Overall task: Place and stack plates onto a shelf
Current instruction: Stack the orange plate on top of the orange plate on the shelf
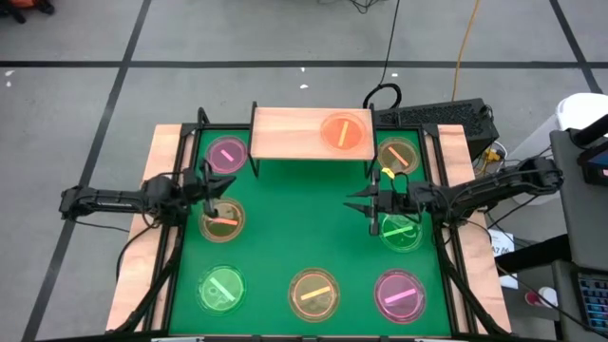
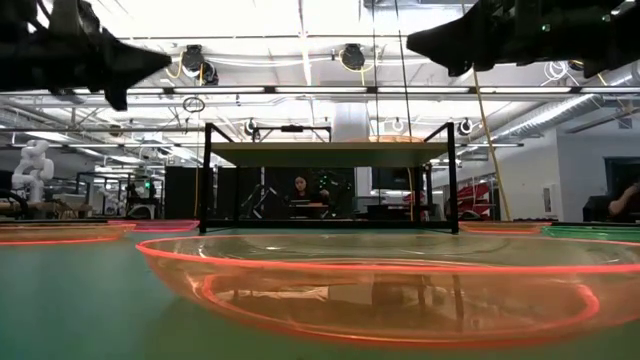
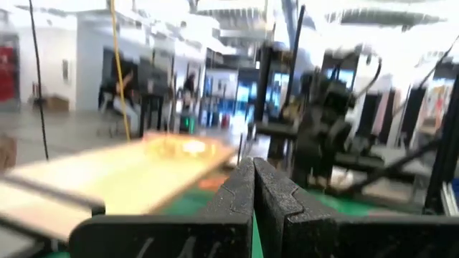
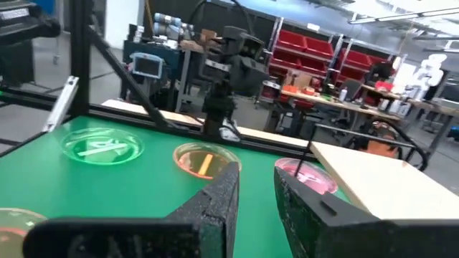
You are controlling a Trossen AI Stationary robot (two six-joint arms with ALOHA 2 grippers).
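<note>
Right gripper (image 1: pixel 369 207) hangs empty, fingers slightly parted, with a green plate (image 1: pixel 403 231) just behind it, perhaps next; shelf (image 1: pixel 294 135) ahead holds one orange plate (image 1: pixel 344 130). Left gripper (image 1: pixel 211 193) shut.

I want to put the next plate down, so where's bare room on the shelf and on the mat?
The shelf is bare left of the orange plate. The green mat is open in its centre, between the two tools. The mat's near edge is crowded: green plate, yellow plate, pink plate.
</note>
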